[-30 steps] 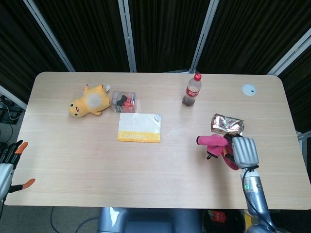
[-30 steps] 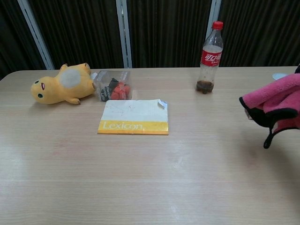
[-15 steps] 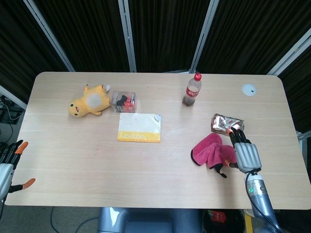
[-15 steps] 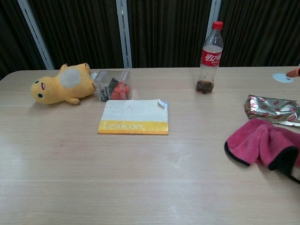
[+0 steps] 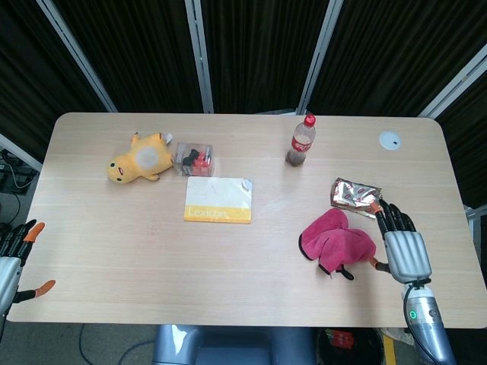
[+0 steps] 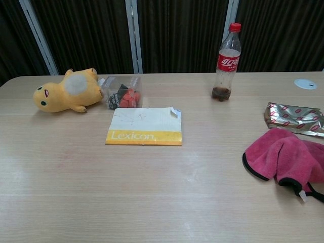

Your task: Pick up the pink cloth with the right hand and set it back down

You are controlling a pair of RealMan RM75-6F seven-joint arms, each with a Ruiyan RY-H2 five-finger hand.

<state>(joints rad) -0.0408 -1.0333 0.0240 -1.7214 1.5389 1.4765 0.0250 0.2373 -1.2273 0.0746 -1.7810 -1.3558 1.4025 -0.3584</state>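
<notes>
Item: crumpled pink microfibre cloth with dark edging [image 5: 335, 242], lying in a loose heap on the pale wooden table [image 5: 114, 243], right of centre, just in front of the silver foil snack packet [image 5: 355, 195] and apart from it.

Handling, by estimate: light, soft, limp; drapes and folds under its own weight, not fragile, unlikely to slip from a pinch. Best taken at the raised bunched fold near the middle, or at the near right edge with the small tag.

Right hand [image 5: 402, 247]: released, fingers spread, beside the cloth's right edge, holding nothing. Left hand [image 5: 14, 255]: at the table's near left corner, fingers apart, empty.

Change from a second ago: the cloth, then lifted clear in the right hand's grip, now rests on the table; the hand has let go and drawn off rightward.

Task appears essentially complete.
</notes>
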